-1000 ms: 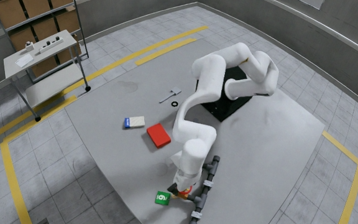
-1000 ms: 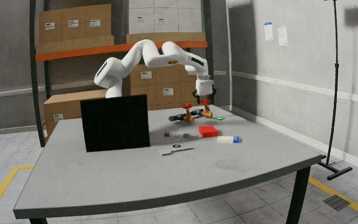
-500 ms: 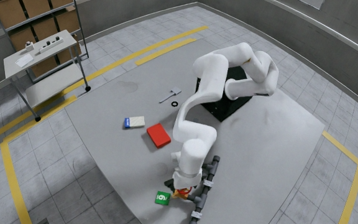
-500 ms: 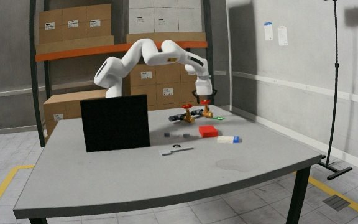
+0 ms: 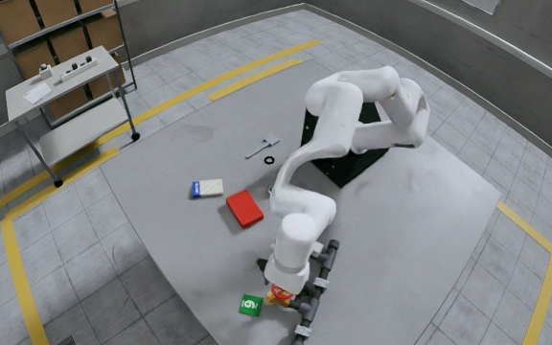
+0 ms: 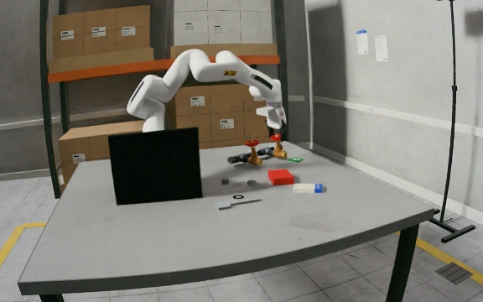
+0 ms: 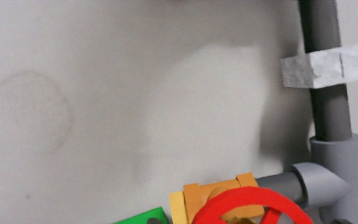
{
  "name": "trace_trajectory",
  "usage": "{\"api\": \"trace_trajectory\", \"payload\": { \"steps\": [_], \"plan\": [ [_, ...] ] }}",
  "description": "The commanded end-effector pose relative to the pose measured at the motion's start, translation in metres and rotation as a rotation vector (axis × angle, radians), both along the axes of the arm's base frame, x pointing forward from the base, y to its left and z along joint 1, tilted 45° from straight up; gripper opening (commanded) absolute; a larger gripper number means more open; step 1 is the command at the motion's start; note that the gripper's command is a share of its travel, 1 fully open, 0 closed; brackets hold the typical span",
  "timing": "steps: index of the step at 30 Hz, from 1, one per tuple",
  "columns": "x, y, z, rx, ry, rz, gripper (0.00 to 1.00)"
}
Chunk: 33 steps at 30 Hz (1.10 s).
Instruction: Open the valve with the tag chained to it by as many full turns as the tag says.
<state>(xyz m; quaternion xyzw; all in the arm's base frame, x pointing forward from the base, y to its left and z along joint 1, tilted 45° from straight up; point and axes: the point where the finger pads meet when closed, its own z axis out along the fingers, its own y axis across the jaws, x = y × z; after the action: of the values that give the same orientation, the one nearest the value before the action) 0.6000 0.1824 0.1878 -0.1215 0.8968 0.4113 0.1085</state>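
Observation:
A grey pipe (image 5: 319, 280) lies near the table's front edge and carries two brass valves with red handwheels. The tagged valve (image 5: 281, 293) is chained to a green tag (image 5: 250, 305) marked 6. In the exterior view this valve (image 6: 277, 148) is the right one, with its tag (image 6: 295, 159) beside it, and the other valve (image 6: 252, 152) stands to its left. My gripper (image 6: 276, 127) is open and empty, just above the tagged valve's handwheel. The wrist view shows that handwheel (image 7: 247, 207) at the bottom edge, a corner of the tag (image 7: 142, 219) and the pipe (image 7: 330, 105); my fingertips just show at that edge, either side of the handwheel.
A red block (image 5: 244, 208), a white and blue box (image 5: 207, 188), a grey flat tool (image 5: 263, 146) and a black ring (image 5: 269, 159) lie on the table. A black box (image 5: 348, 158) stands at the arm's base. A white clamp (image 7: 325, 65) holds the pipe.

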Motion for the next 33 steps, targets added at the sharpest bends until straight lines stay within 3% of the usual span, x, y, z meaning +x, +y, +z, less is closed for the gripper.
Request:
{"api": "trace_trajectory", "payload": {
  "steps": [1,9,11,12,15,25,33],
  "plan": [
    [0.0010,-0.0009,0.0017,0.019,0.204,-0.190,1.00],
    [0.0010,-0.0009,0.0017,0.075,0.578,-0.499,1.00],
    [0.0010,-0.0009,0.0017,0.075,0.578,-0.499,1.00],
    [0.0010,-0.0009,0.0017,0.092,0.714,-0.615,1.00],
    [0.0010,-0.0009,0.0017,0.107,0.805,-0.689,1.00],
    [0.0009,-0.0009,0.0017,0.163,1.266,-1.094,1.00],
    [0.0009,-0.0009,0.0017,0.169,1.315,-1.137,1.00]
  ]
}}
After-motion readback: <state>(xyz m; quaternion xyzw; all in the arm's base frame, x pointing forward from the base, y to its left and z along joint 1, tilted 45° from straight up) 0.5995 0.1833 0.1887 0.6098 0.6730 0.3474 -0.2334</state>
